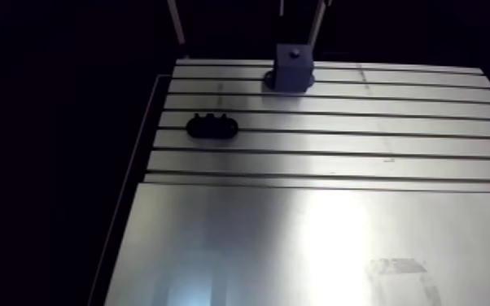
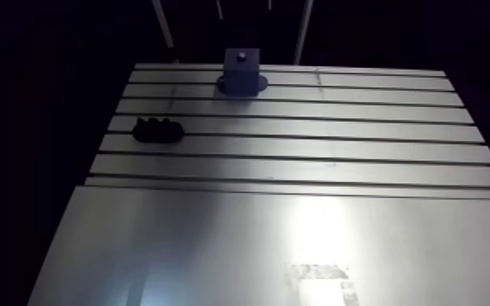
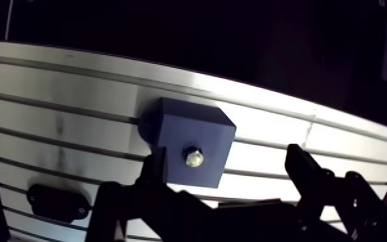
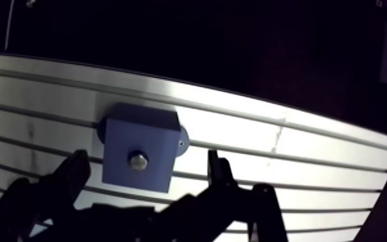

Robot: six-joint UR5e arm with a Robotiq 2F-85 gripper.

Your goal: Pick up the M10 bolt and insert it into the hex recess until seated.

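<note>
Bolt (image 4: 138,160) sits in blue block (image 4: 139,127); claw (image 4: 147,156) spread, empty.

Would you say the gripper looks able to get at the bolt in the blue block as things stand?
Probably yes: the gripper is open, the block shows between its fingers, and the bolt sits in the block's face with nothing over it. How far it protrudes is unclear.

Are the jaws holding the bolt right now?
No, the jaws stand apart and empty, while the bolt sits in the face of the blue block.
</note>
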